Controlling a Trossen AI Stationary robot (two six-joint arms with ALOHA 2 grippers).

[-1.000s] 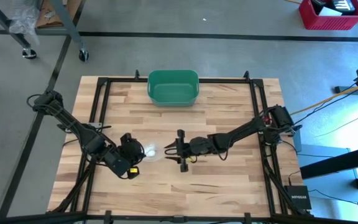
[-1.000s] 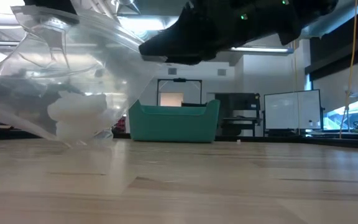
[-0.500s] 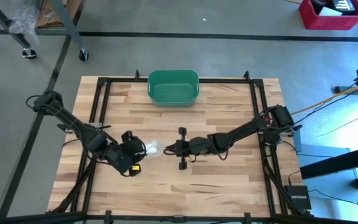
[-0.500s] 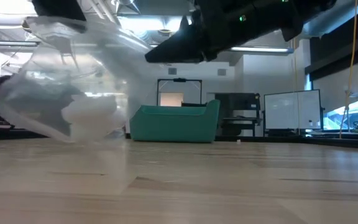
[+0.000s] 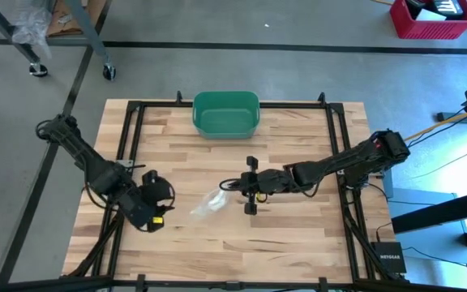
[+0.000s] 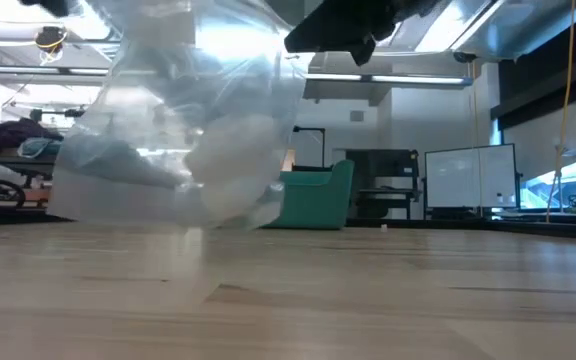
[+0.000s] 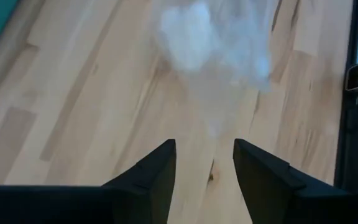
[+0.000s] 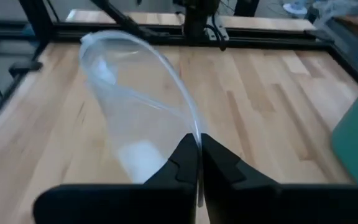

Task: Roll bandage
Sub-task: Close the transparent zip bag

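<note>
currently the right tool (image 8: 199,163) pinches the bag (image 5: 209,203) rim, lifting it over the surface (image 5: 298,235). the bandage (image 6: 233,165) inside is light and soft; the film is slippery. left tool (image 7: 204,165) is released.

Light butcher-block wooden table (image 5: 298,243) edged by a black metal frame (image 5: 128,130), standing on a grey concrete floor (image 5: 298,73) marked with a dark line (image 5: 298,47) along the far side. A red plastic crate (image 5: 432,18) sits at the far right; yellow cable (image 5: 452,120) and black cables trail at the right. A caster-wheeled metal cart leg (image 5: 108,71) stands at the far left. Seen level across the table: ceiling strip lights (image 6: 388,80), a dark doorway frame (image 6: 313,150), and a white two-panel whiteboard at the right.
</note>
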